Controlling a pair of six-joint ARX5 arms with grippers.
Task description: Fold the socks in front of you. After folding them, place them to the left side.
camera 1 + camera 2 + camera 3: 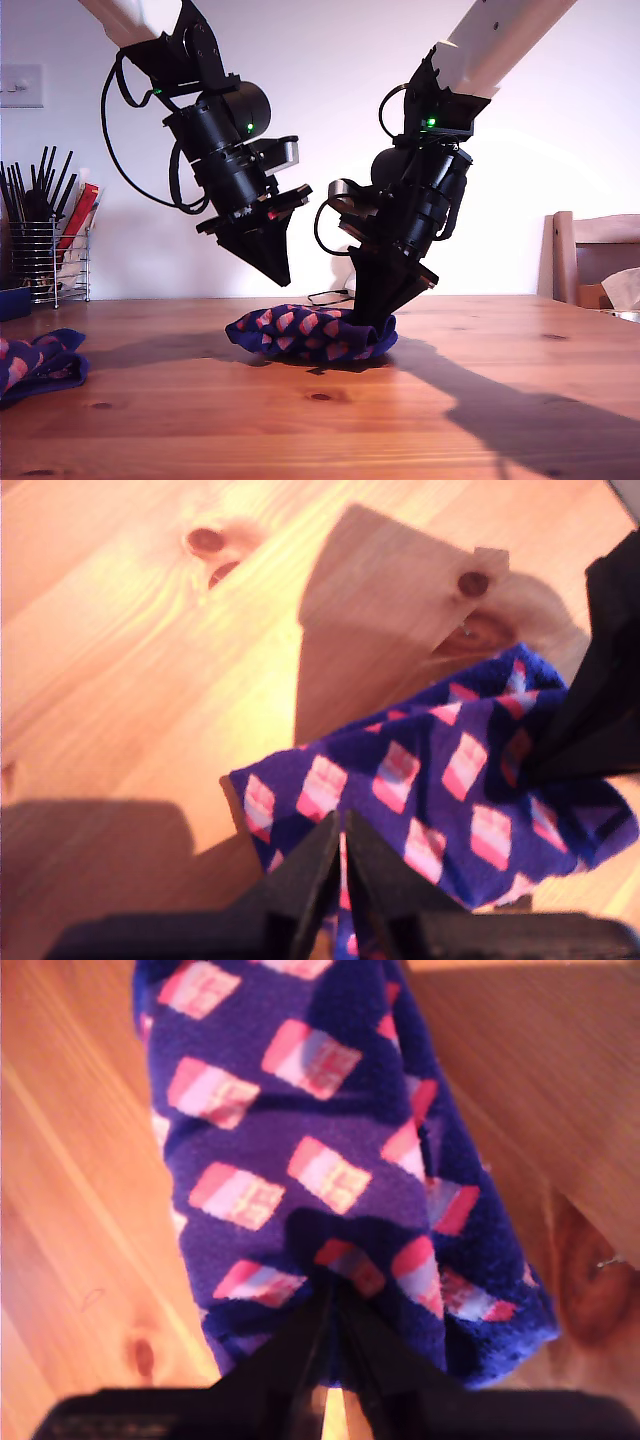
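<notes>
The wooden table (320, 440) is closest to us, and most of it is bare. In the middle of it lies one sock (300, 330), dark blue with pink blocks, doubled over in fairly flat layers.

Our second gripper (375, 315) is down on that sock, at the end toward the exterior view's right. Its jaws are squeezed together on a bit of the cloth, so we think it is pinching the sock. Our first gripper (278, 270) hangs just above the sock's other end and does not touch it. Its jaws are pressed together with nothing in them.

The other sock (35, 365) lies well apart, at the exterior view's left edge. It is partly cut off, so we cannot tell if it is folded neatly.

We think the job is about halfway done. One sock is already over at the side. The middle sock looks doubled over but messy. It must be folded flat and then carried over beside its partner.
</notes>
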